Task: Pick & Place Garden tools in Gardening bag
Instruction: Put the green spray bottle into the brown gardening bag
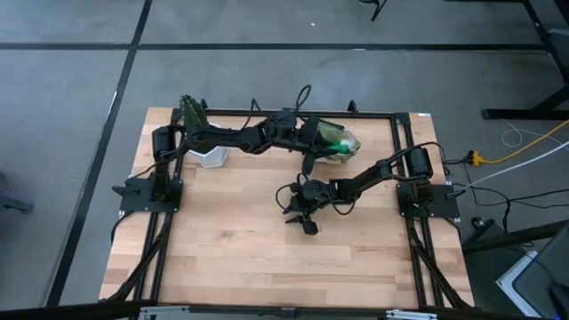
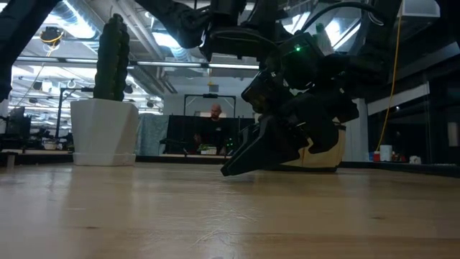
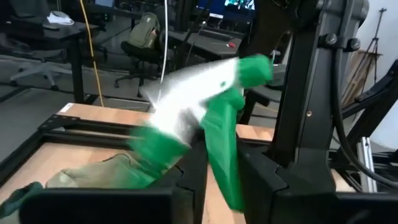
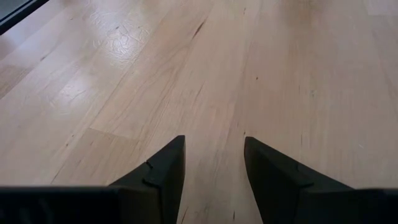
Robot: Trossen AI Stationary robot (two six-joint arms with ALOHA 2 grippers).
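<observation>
My left gripper (image 1: 322,138) reaches over the beige gardening bag (image 1: 345,149) at the table's far middle and is opening to let go of a bright green-and-white item (image 3: 217,106), which looks blurred in the left wrist view. The bag's canvas (image 3: 102,175) and its dark green trim (image 3: 18,194) show below the item. My right gripper (image 1: 304,216) is open and empty, with its tips pointing down close to the bare wood (image 4: 214,163) nearer the table's middle. The trowel, the rake and the shears show in no view. My left gripper is releasing the green lower part (image 3: 225,163) of the green-and-white item from between its two fingers (image 3: 267,180). The item's white and green upper part (image 3: 205,87) sticks out beyond the fingertips. The item is lifted clear, over the bag. The gripper comes from the table's left.
A white pot (image 1: 212,157) with a green cactus (image 1: 191,111) stands at the far left, and it also shows in the low view (image 2: 104,133). The bag (image 2: 325,152) sits just behind my right gripper (image 2: 241,164). A black frame (image 1: 404,114) runs round the table. Bare wood lies along the near side.
</observation>
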